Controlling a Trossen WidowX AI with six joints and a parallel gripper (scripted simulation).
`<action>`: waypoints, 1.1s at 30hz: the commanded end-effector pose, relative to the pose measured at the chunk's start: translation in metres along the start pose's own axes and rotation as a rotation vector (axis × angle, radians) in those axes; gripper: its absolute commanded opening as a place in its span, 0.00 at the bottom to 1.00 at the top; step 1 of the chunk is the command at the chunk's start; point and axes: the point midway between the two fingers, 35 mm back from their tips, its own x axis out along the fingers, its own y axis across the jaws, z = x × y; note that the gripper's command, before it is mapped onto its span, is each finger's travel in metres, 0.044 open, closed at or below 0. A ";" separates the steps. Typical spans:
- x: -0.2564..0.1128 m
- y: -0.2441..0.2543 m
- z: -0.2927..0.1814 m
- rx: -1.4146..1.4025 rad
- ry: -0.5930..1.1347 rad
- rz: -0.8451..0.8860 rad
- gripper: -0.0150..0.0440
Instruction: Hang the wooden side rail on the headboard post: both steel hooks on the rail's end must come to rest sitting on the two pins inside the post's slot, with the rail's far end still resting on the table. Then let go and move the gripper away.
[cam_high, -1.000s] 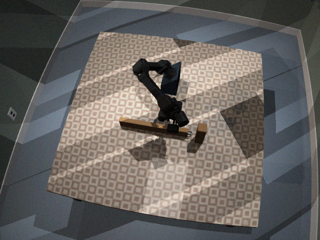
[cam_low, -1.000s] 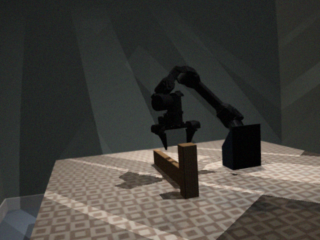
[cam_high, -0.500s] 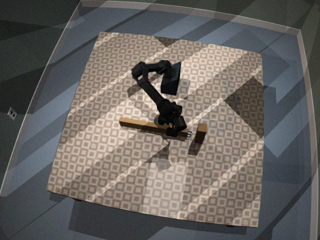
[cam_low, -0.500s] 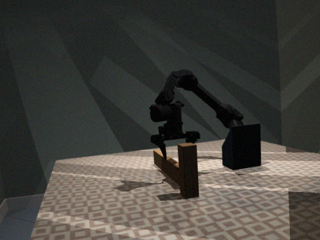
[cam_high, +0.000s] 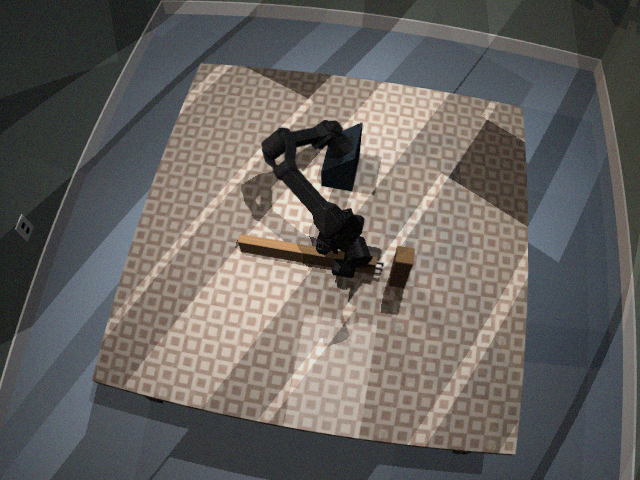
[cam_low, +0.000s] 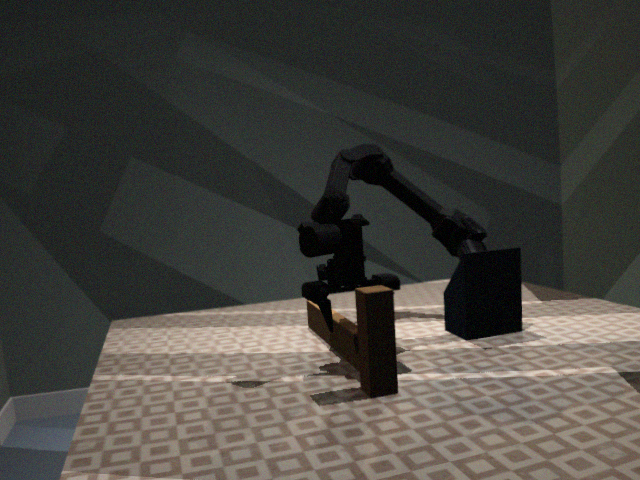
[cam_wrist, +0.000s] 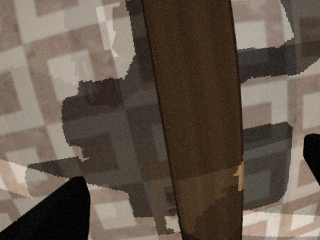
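The wooden side rail (cam_high: 279, 249) (cam_low: 345, 343) (cam_wrist: 200, 100) lies along the table. The steel hooks (cam_high: 379, 268) on its right end in the top view are just short of the upright headboard post (cam_high: 401, 268) (cam_low: 377, 341), with a small gap between. The post's slot and pins are hidden. My gripper (cam_high: 354, 258) (cam_low: 356, 320) (cam_wrist: 201, 168) is open and empty, pointing down over the rail near its hook end. In the wrist view one finger shows on each side of the rail, with space between finger and wood on both sides. One finger is hidden behind the post in the exterior view.
The arm's dark base block (cam_high: 341, 173) (cam_low: 485, 294) stands on the patterned table (cam_high: 206, 330) (cam_low: 232, 439), behind the rail in the top view. The post stands close to the gripper on the hook side. Shadows and light bands cross the table.
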 end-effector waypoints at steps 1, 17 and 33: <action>0.007 -0.002 0.001 -0.009 -0.008 0.000 1.00; 0.033 -0.002 0.001 -0.009 -0.010 0.000 1.00; 0.051 -0.003 0.002 -0.009 -0.013 0.000 0.87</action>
